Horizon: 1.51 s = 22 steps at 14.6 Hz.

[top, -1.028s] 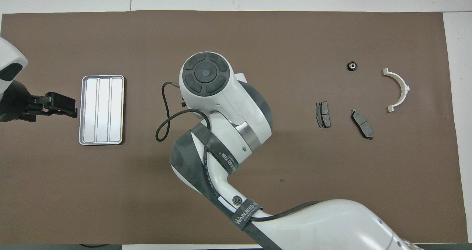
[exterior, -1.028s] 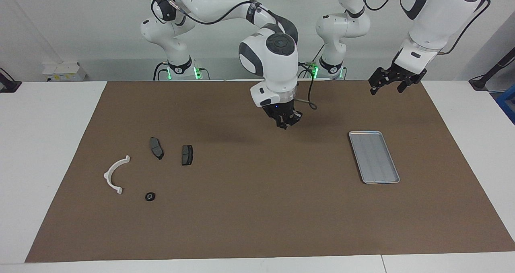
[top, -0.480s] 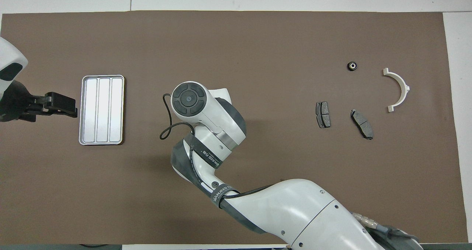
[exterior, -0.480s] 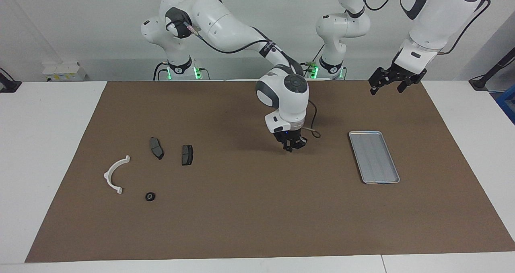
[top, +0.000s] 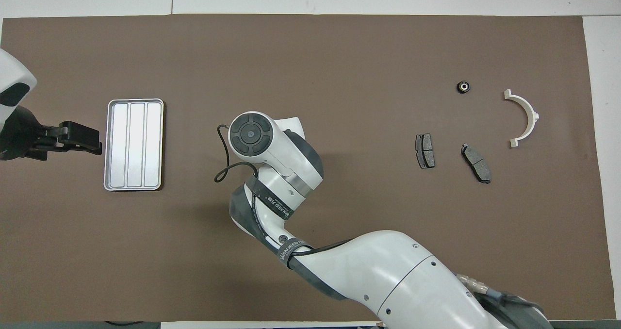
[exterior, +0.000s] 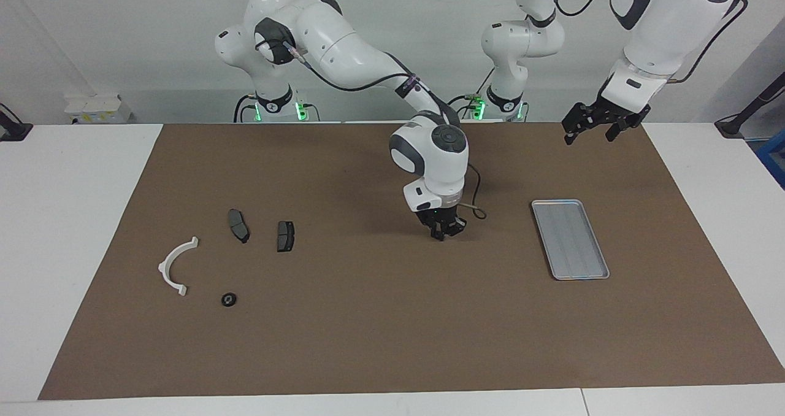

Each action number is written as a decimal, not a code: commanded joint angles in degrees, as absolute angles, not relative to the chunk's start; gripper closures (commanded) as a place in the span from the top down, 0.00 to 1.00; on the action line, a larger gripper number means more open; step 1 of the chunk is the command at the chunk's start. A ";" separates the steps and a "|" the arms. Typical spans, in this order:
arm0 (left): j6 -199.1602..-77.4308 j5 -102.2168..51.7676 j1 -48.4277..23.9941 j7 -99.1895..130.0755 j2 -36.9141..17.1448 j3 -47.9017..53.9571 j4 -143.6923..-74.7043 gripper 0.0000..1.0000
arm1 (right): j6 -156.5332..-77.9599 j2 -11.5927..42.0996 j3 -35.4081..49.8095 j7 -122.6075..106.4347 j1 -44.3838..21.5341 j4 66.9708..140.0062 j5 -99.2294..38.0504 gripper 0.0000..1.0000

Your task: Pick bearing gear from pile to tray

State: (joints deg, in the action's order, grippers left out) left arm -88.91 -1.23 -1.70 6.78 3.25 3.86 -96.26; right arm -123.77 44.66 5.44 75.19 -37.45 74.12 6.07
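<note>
Right gripper (exterior: 443, 232) closed low over the bare mat (exterior: 368, 342).
Tray (exterior: 570, 239) and parts (exterior: 285, 236) lie well apart; left gripper (exterior: 598, 124) open, waiting.

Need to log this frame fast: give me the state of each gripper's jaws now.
Left gripper: open, empty, waiting near the tray.
Right gripper: shut, low over bare mat; whether it holds anything cannot be told.

Tray (exterior: 570, 239) well apart from pile (exterior: 233, 250).

Right claw (exterior: 443, 234) shut, left claw (exterior: 598, 129) open.
</note>
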 commanded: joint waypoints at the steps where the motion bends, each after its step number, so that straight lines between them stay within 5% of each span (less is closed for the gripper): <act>1: -88.24 -0.35 -1.14 6.42 3.69 4.31 -96.59 1.00 | -125.25 44.30 5.71 76.11 -37.27 75.76 8.00 0.00; 2: -88.24 -0.35 -1.14 6.42 3.69 4.31 -96.59 1.00 | -124.03 44.30 5.63 76.11 -37.35 75.24 8.00 0.27; 3: -88.24 -0.35 -1.14 6.42 3.78 4.39 -96.59 1.00 | -120.88 44.30 5.54 76.03 -37.53 74.97 8.69 0.93; 4: -88.24 -0.35 -1.14 6.42 3.78 4.31 -96.59 1.00 | -117.28 44.04 5.54 75.76 -36.92 74.36 10.01 1.00; 8: -88.24 -0.35 -1.14 6.42 3.78 4.39 -96.59 1.00 | -104.00 42.11 6.15 68.68 -31.66 64.88 9.23 1.00; 14: -88.24 -0.35 -1.14 6.42 3.69 4.31 -96.59 1.00 | -95.63 34.72 5.98 30.03 -13.21 65.30 3.60 1.00; 17: -88.24 -0.35 -1.14 6.42 3.78 4.31 -96.59 1.00 | -97.37 33.93 5.89 18.93 -6.36 68.71 3.87 1.00; 22: -88.24 -0.35 -1.14 6.42 3.69 4.31 -96.59 1.00 | -110.81 33.74 5.80 10.20 1.57 79.09 4.75 1.00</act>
